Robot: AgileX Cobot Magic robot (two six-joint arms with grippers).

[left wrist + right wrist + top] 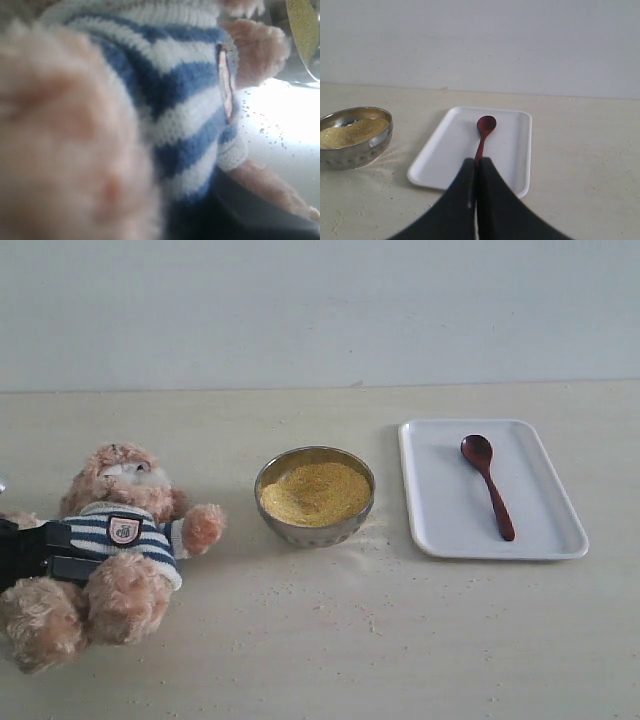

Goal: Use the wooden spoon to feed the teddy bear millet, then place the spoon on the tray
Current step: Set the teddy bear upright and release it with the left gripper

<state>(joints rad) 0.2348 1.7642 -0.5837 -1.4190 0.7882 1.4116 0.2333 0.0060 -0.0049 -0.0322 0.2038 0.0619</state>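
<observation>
The teddy bear [120,540] lies on its back at the left of the table, head toward the wall. My left gripper [75,552] is shut on its striped torso; up close the left wrist view shows mostly shirt and fur [170,100]. The millet [315,492] fills a metal bowl [310,533] in the middle of the table. On the white tray [440,500] at the right lies the wooden spoon [490,485], bowl end toward the wall. My right gripper [477,161] is shut and empty, short of the tray [445,150], with the spoon [484,131] beyond its tips. It is outside the exterior view.
Loose grains [300,600] are scattered on the tabletop in front of and beside the bowl. A pale wall runs along the table's far edge. The bear's arm [203,527] reaches toward the bowl, a short gap away.
</observation>
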